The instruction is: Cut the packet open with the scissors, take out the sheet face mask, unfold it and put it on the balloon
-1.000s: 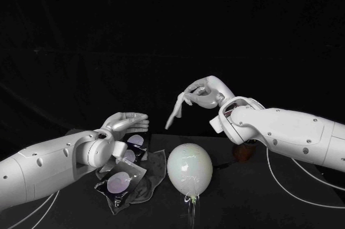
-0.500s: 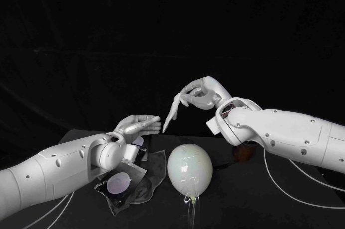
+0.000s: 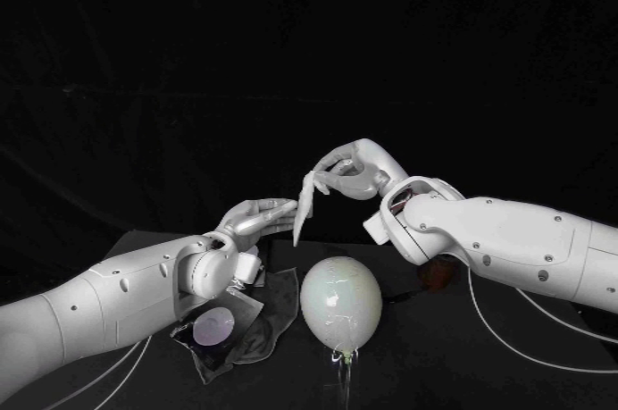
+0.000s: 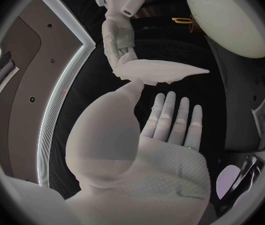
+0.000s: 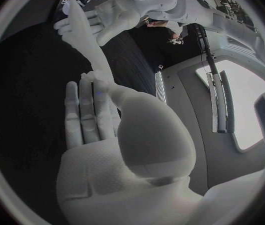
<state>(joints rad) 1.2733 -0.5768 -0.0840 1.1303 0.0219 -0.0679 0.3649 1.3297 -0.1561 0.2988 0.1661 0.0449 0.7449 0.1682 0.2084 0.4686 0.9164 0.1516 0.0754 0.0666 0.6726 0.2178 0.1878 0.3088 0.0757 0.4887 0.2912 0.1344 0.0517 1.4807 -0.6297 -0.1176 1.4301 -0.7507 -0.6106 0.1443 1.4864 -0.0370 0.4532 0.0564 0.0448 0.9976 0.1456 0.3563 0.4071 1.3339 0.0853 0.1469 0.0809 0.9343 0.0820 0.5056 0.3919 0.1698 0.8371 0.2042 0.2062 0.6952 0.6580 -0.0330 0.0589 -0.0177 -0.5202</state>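
My right hand [image 3: 350,169] is raised above the table and pinches the top of the folded white sheet mask [image 3: 306,206], which hangs down as a narrow strip. My left hand [image 3: 262,219] is up beside the strip's lower end, its fingers straight and apart. In the left wrist view the left hand [image 4: 164,130] lies just under the mask [image 4: 160,71], its thumb tip close to it. In the right wrist view the mask [image 5: 87,47] runs from my right hand [image 5: 98,115] toward the left hand [image 5: 110,17]. The pale balloon [image 3: 340,301] lies on the table below.
The cut dark packet [image 3: 229,325] lies crumpled on the black table [image 3: 489,356], left of the balloon and under my left forearm. A reddish object [image 3: 439,272] sits behind the balloon, under my right arm. White cables [image 3: 515,338] trail across the table's right side.
My left hand has risen and moved right, up to the lower end of the hanging mask. The right hand, still holding the mask, has shifted slightly left.
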